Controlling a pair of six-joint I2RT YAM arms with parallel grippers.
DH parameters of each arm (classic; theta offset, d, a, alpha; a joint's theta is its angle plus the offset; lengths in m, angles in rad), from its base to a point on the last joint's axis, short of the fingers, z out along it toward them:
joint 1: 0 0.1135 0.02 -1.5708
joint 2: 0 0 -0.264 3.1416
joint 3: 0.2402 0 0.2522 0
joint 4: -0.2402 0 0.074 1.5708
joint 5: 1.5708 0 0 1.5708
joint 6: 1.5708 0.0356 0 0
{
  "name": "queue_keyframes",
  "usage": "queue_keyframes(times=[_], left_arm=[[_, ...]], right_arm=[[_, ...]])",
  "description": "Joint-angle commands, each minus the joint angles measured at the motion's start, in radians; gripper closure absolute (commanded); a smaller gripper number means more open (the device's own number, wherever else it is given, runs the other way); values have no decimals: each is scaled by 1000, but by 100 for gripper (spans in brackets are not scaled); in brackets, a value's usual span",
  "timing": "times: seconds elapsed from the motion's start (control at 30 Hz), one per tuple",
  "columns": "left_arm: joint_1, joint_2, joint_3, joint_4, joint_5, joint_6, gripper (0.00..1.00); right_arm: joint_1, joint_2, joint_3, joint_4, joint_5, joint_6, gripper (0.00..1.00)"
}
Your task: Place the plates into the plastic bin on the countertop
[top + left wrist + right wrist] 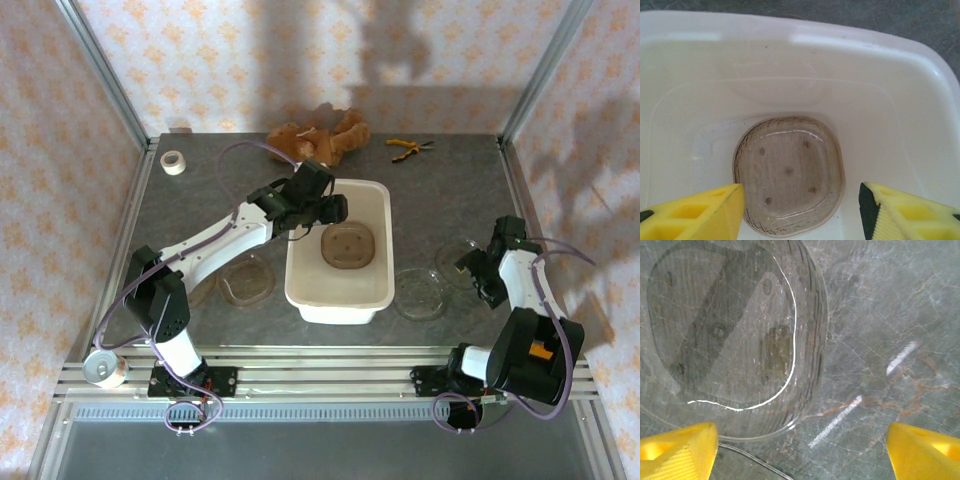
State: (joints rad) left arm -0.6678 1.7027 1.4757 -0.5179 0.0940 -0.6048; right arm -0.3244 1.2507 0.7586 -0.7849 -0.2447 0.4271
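Brownish plate point(789, 172) below L tool point(800, 202)

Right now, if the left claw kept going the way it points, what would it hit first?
Probably the brown-tinted plate lying in the plastic bin, framed between the open fingers of the left gripper; the depth is unclear.

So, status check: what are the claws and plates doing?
Left gripper open over the plastic bin, one plate inside. Right gripper open above another plate on the countertop. Nothing seen in the way.

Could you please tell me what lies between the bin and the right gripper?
A plate and a second plate, in the top view.
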Motion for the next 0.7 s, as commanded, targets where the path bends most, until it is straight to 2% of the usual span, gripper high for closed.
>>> queue_keyframes(times=[0.0,0.17,0.47,0.67], left_arm=[[-3,-40,-14,14,-19,-15,36],[4,-39,-15,4,-26,-18,36],[15,-2,14,-9,-11,-23,36],[25,23,36,-27,-5,-21,37]], right_arm=[[-4,30,-29,64,-16,41,15],[-3,101,-55,90,6,37,16],[-3,132,-73,169,52,51,21],[-4,224,-59,226,35,38,31]])
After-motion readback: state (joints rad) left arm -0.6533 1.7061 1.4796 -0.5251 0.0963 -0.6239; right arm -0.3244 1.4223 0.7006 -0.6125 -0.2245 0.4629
